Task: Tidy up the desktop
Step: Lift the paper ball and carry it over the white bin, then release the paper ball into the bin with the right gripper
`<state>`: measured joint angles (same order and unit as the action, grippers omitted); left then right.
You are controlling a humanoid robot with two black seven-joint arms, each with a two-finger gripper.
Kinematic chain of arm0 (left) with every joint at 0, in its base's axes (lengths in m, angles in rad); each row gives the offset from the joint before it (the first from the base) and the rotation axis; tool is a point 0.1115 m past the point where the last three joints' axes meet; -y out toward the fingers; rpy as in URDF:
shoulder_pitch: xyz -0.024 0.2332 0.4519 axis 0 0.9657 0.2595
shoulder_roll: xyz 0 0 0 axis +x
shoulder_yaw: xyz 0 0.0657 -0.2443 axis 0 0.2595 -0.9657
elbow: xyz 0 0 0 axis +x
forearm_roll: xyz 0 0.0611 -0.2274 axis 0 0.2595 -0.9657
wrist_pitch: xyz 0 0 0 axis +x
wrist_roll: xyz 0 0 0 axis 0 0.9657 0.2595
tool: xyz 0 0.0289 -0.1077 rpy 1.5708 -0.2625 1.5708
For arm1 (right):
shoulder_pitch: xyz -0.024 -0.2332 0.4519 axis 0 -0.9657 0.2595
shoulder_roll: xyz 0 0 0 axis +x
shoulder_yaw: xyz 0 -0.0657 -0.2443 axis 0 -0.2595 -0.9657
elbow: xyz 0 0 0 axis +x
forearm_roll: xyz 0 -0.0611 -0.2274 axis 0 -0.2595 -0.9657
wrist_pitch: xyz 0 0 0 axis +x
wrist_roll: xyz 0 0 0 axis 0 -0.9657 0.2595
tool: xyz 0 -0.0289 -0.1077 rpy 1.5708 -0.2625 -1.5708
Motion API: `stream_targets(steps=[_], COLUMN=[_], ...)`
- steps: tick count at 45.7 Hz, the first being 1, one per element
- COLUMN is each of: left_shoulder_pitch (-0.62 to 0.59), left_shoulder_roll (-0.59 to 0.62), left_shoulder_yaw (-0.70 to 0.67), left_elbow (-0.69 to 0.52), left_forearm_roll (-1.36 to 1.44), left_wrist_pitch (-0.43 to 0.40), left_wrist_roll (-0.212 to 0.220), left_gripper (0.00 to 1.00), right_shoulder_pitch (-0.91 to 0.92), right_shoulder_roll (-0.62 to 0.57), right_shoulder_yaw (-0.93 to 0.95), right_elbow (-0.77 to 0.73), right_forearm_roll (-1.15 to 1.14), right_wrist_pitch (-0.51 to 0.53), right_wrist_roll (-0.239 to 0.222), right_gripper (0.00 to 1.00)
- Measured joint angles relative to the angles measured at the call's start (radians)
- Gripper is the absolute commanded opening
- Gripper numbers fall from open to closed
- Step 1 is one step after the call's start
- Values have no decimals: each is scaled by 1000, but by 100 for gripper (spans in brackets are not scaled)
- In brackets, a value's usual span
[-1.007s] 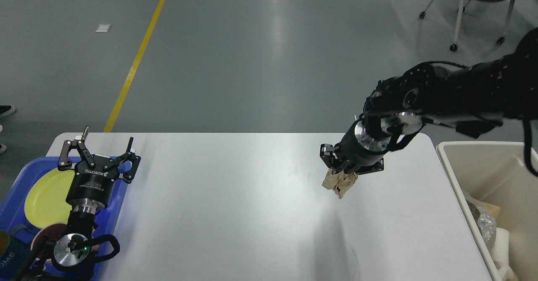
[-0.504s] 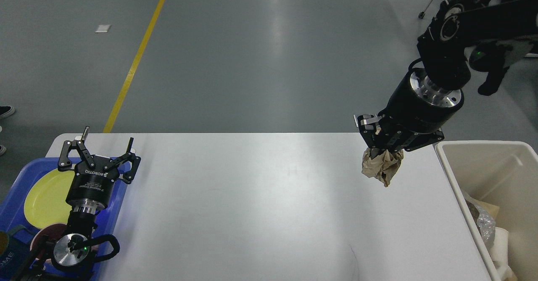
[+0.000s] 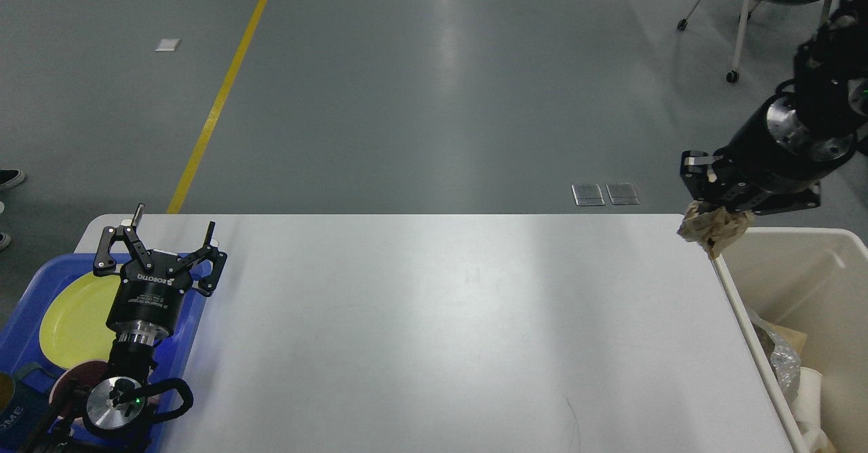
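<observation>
Your bench (image 3: pixel 420 331) fills the lower middle of the head view, a white slab with rounded corners, its long axis running left to right and its far edge square to the camera. Its surface is bare apart from a faint scratch near the front edge.

Your right claw (image 3: pixel 713 217) is pinched tight on a crumpled wad of brown paper (image 3: pixel 712 231). The wad hangs below the fingers, right over the bench's far right corner and the near rim of the cream bin (image 3: pixel 834 249). Whether it touches either, you cannot tell from this view. The right arm enters from the upper right edge and slopes down and to the left, with the claw pointing downward.

Your left claw (image 3: pixel 157 243) is spread wide and holds nothing. It points away from the camera, above the far edge of the blue tray (image 3: pixel 27 283) at the bench's left end. The left arm rises from the lower left corner.

The tray carries a yellow plate (image 3: pixel 71 317) and a dark red bowl (image 3: pixel 64 385). The bin stands just beside the bench's right end and holds paper and foil scraps.
</observation>
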<state>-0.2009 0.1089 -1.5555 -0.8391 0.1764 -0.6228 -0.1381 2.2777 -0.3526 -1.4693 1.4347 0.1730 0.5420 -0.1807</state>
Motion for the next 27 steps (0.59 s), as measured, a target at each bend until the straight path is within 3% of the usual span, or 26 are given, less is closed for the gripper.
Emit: stream_targets(steps=[10,20,27], left_shoulder_pitch=[0,0,0], left_shoulder_roll=[0,0,0], left_shoulder_yaw=[0,0,0], left_elbow=[0,0,0], left_forearm_roll=[0,0,0], left_wrist_pitch=[0,0,0], left_wrist_roll=[0,0,0], left_gripper=[96,96,96], right_shoulder_pitch=[-238,-541,-817], right_shoulder_roll=[-169,-283,-338], right_shoulder_yaw=[-52,-9,147], right_elbow=[-273,-571,-815], right_forearm_roll=[-16,-75,-77], right_wrist_pitch=[-1,-1,-9], right_wrist_roll=[34,133,180], right_gripper=[0,0,0])
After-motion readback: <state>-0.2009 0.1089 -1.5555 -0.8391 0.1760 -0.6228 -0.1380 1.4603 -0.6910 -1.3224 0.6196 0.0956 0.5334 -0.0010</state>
